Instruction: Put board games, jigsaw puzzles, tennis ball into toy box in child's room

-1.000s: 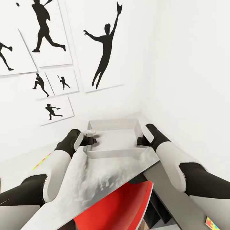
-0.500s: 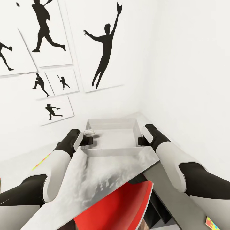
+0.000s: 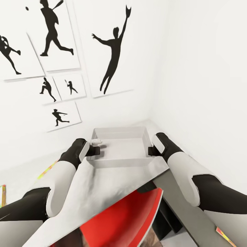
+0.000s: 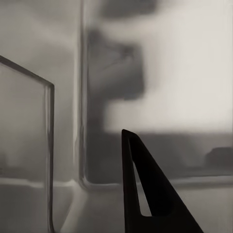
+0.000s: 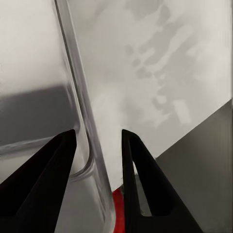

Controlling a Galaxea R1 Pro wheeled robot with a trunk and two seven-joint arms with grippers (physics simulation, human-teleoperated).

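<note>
The toy box (image 3: 118, 145), a pale open tray-like bin, is seen at the centre of the head view, resting on the far end of the desk (image 3: 103, 192) close to the room's corner, and nothing can be made out inside it. It is flanked by both arms. The left claw (image 3: 96, 150) is placed at the box's left wall; in the left wrist view just one dark finger (image 4: 145, 194) appears beside a clear wall edge, so whether that claw is spread or pinching cannot be told. The right claw (image 5: 97, 165) is held spread, with the box's right wall (image 5: 82, 121) standing between its two fingers and not visibly squeezed. No board game, puzzle or ball can be identified with certainty; thin coloured strips at the frame's lower left and lower right are too small to name. If a lift or pull were tried from here, the box could likely be tilted or slid unevenly, because one side would be gripped loosely or not at all. A red chair (image 3: 123, 219) below the desk could be struck by a low elbow.
</note>
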